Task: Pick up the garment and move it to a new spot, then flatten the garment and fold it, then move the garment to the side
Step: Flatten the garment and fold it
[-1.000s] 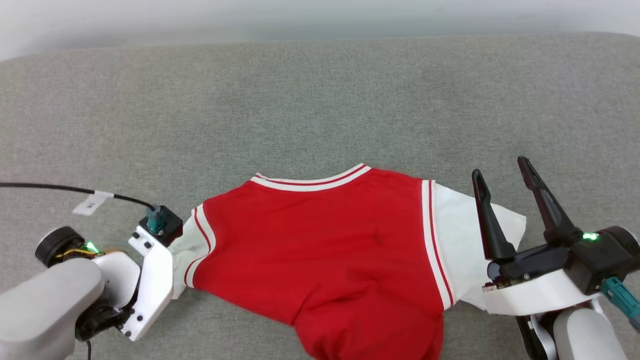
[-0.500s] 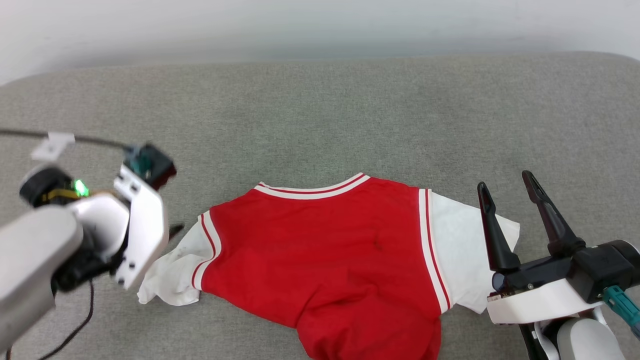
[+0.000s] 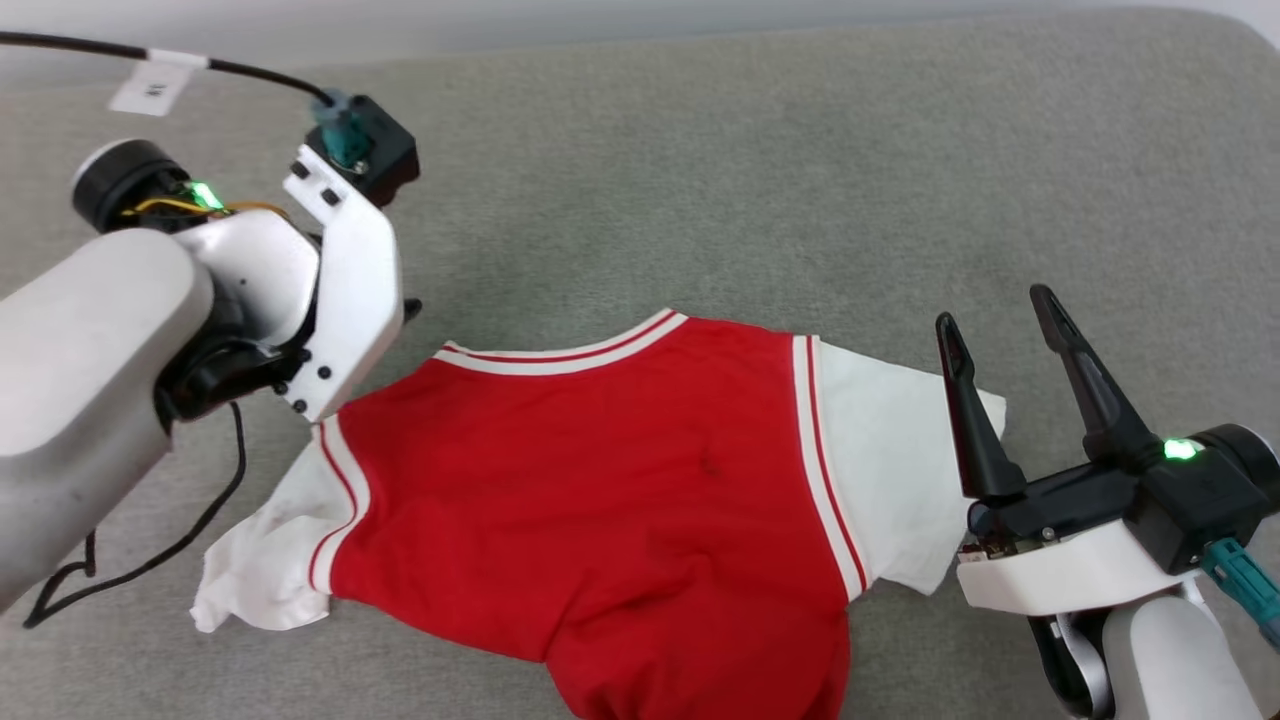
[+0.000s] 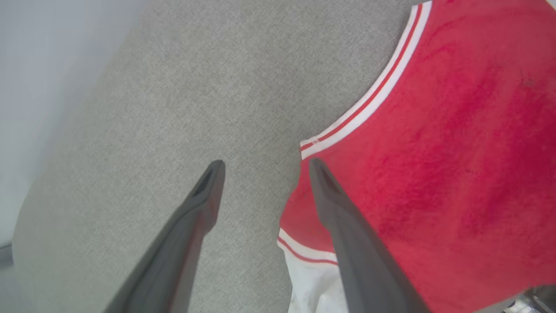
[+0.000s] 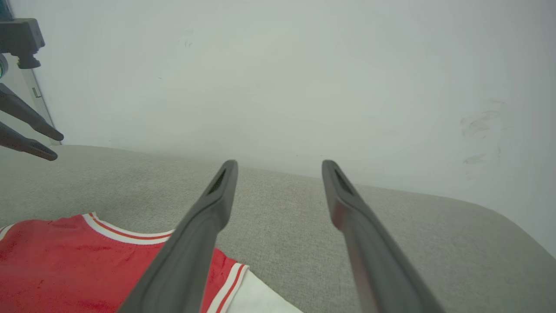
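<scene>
Jaws are gaping empty on my two grippers, left gripper (image 4: pixel 263 164) and right gripper (image 3: pixel 992 306); I'm seeing one garment (image 3: pixel 600 480) lying on grey upholstery (image 3: pixel 700 150).

Red garment (image 3: pixel 600 480), white striped trim

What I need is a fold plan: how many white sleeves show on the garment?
2. The left sleeve lies crumpled at the garment's left end; the right sleeve lies flat opposite.
</scene>
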You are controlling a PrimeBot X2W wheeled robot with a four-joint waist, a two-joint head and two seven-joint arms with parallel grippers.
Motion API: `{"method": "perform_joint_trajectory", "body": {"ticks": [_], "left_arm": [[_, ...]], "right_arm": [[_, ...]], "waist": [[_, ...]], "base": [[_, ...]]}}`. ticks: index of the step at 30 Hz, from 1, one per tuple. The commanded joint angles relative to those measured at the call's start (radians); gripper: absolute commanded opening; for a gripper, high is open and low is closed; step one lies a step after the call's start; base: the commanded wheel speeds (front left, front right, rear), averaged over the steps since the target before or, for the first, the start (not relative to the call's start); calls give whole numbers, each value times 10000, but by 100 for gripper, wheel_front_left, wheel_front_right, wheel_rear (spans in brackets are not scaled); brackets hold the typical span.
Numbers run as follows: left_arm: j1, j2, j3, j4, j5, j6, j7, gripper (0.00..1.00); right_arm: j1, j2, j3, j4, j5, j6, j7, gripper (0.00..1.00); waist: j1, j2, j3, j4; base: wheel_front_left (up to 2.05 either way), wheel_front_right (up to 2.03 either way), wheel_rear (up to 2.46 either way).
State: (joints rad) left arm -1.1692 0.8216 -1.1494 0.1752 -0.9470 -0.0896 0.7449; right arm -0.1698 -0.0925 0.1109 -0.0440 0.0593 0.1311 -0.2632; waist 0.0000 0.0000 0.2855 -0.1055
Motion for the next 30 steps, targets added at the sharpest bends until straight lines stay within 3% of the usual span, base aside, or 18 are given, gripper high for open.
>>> {"method": "perform_joint_trajectory", "body": {"ticks": [1,15,16,17,30], "left_arm": [[-156,-225,-207,346,-134,-135,357,100],[897,-772,-1204,1819,-697,-391,1546,100],[916,-826,-1258,1881,-596,-387,1560,43],[909,-853,-1306,1917,-487,-392,1561,0],[-553,-408,-824,860,-170,-398,-459,0]], "right_arm": [[-225,44,22,-81,-90,-7,-22,100],[-603,200,165,-81,-195,-7,-22,100],[-618,200,154,-73,-200,-7,-22,100],[-624,208,145,-60,-208,-7,-22,100],[-371,264,24,-69,-204,-7,-22,100]], "waist": [[0,0,450,-439],[0,0,1205,-1148],[0,0,1217,-1149],[0,0,1212,-1145],[0,0,686,-898]], "base": [[0,0,0],[0,0,0],[0,0,0],[0,0,0],[0,0,0]]}}
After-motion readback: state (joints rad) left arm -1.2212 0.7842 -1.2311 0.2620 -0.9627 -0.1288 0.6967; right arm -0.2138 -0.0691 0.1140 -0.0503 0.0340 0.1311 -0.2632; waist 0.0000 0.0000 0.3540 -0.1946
